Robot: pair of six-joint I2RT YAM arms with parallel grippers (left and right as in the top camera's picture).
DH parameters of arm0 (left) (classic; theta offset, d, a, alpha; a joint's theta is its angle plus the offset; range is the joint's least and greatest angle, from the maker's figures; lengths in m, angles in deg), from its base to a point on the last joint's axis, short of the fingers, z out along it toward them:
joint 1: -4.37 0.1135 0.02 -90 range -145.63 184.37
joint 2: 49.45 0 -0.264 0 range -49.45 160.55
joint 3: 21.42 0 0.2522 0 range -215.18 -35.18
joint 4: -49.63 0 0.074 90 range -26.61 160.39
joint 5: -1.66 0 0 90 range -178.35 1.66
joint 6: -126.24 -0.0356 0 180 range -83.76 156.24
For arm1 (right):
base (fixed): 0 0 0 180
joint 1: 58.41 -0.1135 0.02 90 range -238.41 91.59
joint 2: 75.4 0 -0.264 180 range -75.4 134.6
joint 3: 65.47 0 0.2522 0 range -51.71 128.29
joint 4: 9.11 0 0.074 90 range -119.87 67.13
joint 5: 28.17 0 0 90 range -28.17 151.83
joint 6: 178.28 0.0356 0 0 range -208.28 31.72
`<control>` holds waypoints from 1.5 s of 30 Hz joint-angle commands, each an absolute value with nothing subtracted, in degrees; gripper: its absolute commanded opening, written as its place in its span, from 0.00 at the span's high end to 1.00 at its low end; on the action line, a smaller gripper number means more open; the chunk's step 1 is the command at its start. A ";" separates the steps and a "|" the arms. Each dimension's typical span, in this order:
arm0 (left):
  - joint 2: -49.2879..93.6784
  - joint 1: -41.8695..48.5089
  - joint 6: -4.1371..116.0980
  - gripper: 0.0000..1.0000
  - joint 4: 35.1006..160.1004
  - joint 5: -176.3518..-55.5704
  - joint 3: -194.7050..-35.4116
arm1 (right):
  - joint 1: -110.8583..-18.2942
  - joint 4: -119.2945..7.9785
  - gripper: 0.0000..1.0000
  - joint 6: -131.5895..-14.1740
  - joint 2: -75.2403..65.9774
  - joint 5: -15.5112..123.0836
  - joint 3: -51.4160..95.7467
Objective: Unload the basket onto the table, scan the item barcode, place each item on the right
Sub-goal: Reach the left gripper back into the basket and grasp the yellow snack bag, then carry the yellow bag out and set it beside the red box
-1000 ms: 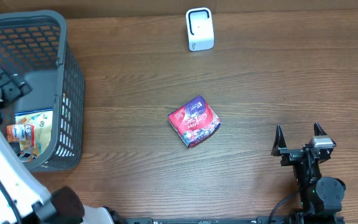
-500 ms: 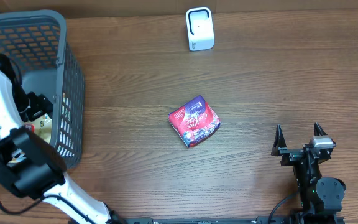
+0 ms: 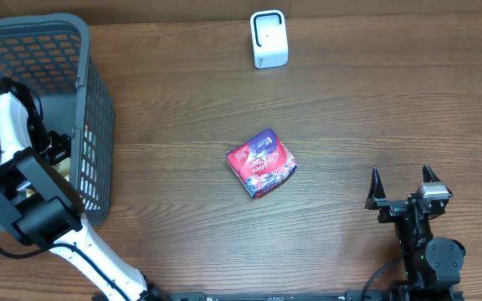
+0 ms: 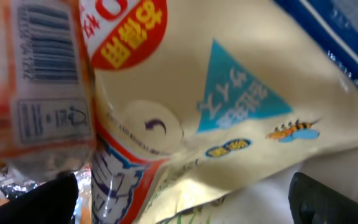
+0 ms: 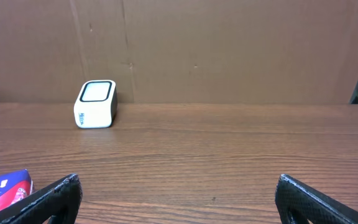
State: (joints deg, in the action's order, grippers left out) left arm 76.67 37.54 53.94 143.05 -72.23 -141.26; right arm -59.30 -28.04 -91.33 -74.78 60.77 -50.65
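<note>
Overhead, the red packet [image 3: 261, 162] lies in the middle of the table [image 3: 350, 109], well apart from the white scanner [image 3: 268, 38]. The left pincer [image 4: 188, 199] is wide open over snack bags [image 4: 229, 106] in the basket [image 3: 99, 125], holding nothing. The right pincer [image 3: 402, 186] is wide open too, holding nothing.

Basket [image 3: 97, 100]: grey mesh.
Scanner [image 3: 269, 40]: white, black trim.
Packet [image 3: 262, 163]: red, purple, blue.
Tabletop [image 3: 375, 109]: brown woodgrain.
Pouch [image 4: 241, 124]: cream, 1 light-blue triangle, red-yellow badge.
</note>
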 commanded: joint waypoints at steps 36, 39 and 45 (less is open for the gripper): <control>55.43 38.11 42.59 0.96 132.15 -103.83 -150.38 | -59.43 -27.71 0.00 -91.53 -75.17 61.14 -51.22; 47.69 38.11 42.59 0.96 129.68 -105.21 -150.38 | -59.43 -27.71 0.00 -91.53 -75.17 61.12 -51.22; 35.34 37.51 42.59 0.96 129.19 -121.47 -150.38 | -59.43 -27.71 0.00 -91.53 -75.17 61.14 -51.22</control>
